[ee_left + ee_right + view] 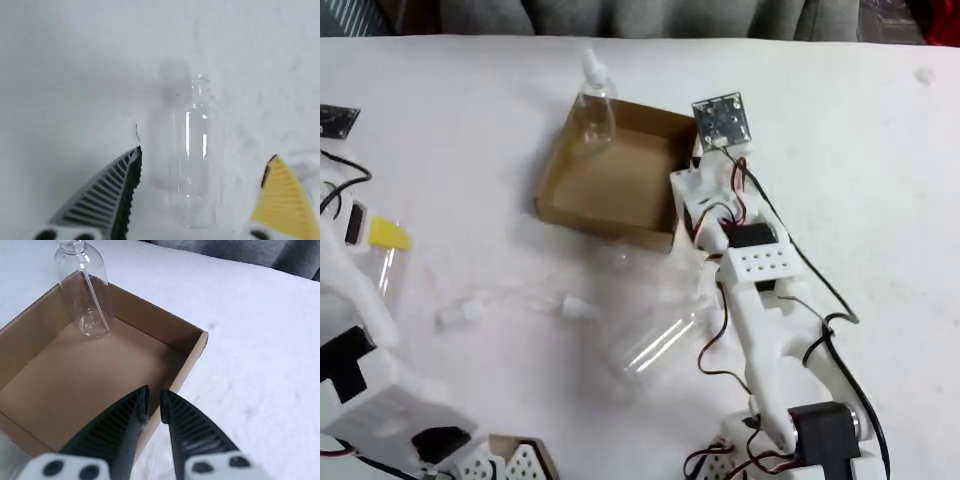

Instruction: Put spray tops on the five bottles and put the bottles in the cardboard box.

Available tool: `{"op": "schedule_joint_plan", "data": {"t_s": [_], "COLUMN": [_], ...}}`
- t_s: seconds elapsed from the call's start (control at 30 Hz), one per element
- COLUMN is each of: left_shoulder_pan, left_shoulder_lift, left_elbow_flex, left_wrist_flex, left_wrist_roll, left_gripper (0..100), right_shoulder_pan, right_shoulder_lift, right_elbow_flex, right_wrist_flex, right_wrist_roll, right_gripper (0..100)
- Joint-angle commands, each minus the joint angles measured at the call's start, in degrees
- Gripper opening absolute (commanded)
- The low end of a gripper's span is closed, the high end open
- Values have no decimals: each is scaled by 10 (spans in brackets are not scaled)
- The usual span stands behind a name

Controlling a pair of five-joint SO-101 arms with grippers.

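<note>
**While the capped bottle (592, 105) stands boxed, my left gripper (205, 155) straddles a bare one**

Where the cardboard box (605, 222) has its far corner, I see the capped bottle upright inside, spray top on. My right gripper (154, 392) hangs over the box's right wall, fingers almost together and clamped on nothing. On the white table (880, 150), another bottle (660, 345) lies on its side just beside the right arm (765, 340). A loose spray top (465, 312) lies nearer my left gripper. That gripper is spread wide around an uncapped bottle (194, 130) lying on the table, which touches neither finger.
</note>
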Motion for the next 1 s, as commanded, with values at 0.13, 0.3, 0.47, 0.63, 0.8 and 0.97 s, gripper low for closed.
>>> {"op": "schedule_joint_plan", "data": {"t_s": [0.13, 0.3, 0.47, 0.63, 0.8, 0.97], "left_shoulder_pan": [10, 3, 12, 21, 22, 22], "left_shoulder_lift": [66, 146, 204, 234, 257, 277], "left_elbow_flex": [-74, -135, -145, -145, -144, -140], "left_wrist_flex": [-23, -21, -29, -30, -33, -51], "left_wrist_roll": [-10, -10, -11, -11, -11, -11], "left_gripper": [347, 347, 347, 347, 343, 331], "right_shoulder_pan": [-4, -4, -4, -5, -5, -5], "right_shoulder_lift": [-2, -2, -2, -2, -2, -2], "right_elbow_flex": [-25, -25, -25, -25, -25, -25], "right_wrist_flex": [-7, -7, -8, -8, -8, -8], "right_wrist_roll": [0, 0, 0, 0, 0, 0], "right_gripper": [15, 15, 15, 15, 15, 15]}}
